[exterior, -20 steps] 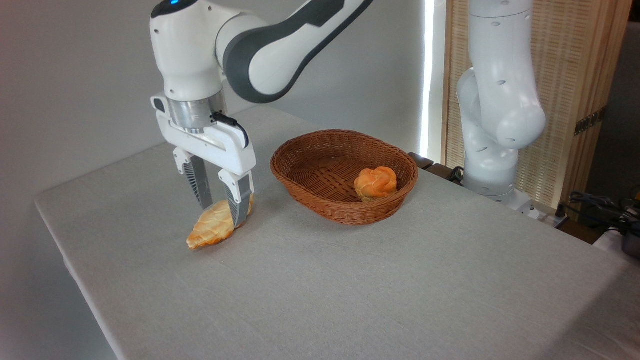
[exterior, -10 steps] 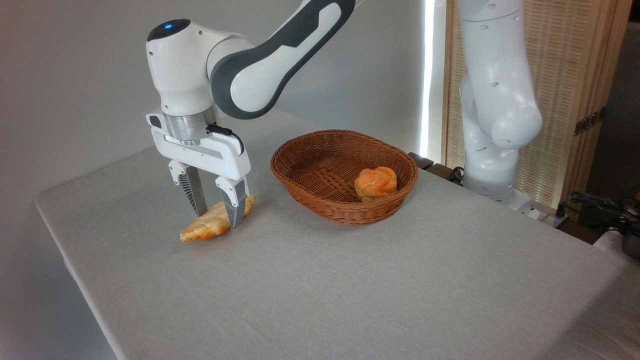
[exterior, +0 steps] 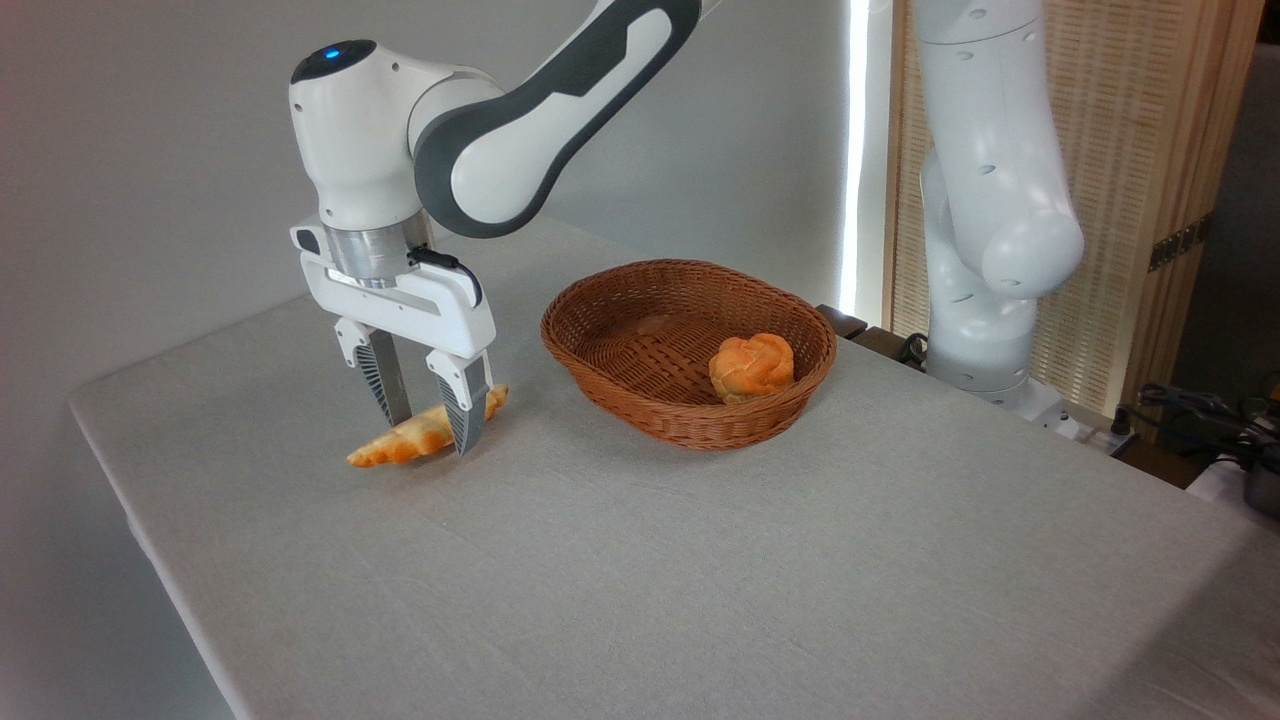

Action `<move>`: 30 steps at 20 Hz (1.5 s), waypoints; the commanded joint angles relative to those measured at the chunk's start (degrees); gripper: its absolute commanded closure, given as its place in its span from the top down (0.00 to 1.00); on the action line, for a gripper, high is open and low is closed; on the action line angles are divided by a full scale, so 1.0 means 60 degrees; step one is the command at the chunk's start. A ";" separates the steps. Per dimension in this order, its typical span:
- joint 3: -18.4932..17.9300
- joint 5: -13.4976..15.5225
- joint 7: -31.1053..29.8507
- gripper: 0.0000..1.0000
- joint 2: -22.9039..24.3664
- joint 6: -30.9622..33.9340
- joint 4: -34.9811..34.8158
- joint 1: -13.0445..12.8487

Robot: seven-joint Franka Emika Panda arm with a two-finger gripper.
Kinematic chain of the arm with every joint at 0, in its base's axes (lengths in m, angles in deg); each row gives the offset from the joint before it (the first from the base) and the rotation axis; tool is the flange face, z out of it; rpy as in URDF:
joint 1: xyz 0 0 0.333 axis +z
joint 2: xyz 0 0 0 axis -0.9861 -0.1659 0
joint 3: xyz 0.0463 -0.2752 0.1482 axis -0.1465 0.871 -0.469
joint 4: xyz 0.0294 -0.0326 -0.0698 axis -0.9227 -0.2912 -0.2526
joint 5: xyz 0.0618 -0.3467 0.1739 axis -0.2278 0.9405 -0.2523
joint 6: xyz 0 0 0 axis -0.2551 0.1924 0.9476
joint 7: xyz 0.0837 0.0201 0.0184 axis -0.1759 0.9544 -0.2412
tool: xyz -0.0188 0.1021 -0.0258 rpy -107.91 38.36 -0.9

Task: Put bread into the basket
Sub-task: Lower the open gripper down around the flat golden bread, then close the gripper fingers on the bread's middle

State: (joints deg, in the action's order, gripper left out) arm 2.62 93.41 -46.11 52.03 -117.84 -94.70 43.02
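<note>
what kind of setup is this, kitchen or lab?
Most likely a robot lab, not a kitchen: the arm is mounted at a cloth-covered table, cables trail at the right, and only the basket and bread serve as props.

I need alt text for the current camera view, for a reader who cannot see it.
A white robot arm's gripper straddles a pale braided bread on a grey table, fingers either side. To the right, a brown wicker basket holds a small orange bun.
</note>
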 commanded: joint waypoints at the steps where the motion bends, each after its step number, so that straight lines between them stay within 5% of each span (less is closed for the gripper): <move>1: -0.0069 0.0060 -0.0141 1.00 0.0099 -0.0124 0.0313 0.0100; 8: -0.0026 -0.0042 -0.0024 1.00 0.0011 -0.0124 0.0299 0.0100; 18: 0.0018 -0.1023 0.0079 1.00 -0.0326 -0.0066 0.0269 0.0056; 30: 0.0048 -0.1038 0.0562 0.99 -0.0458 0.0125 0.0269 0.0013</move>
State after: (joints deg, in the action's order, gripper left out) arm 2.88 88.01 -43.39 49.67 -117.75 -93.12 43.32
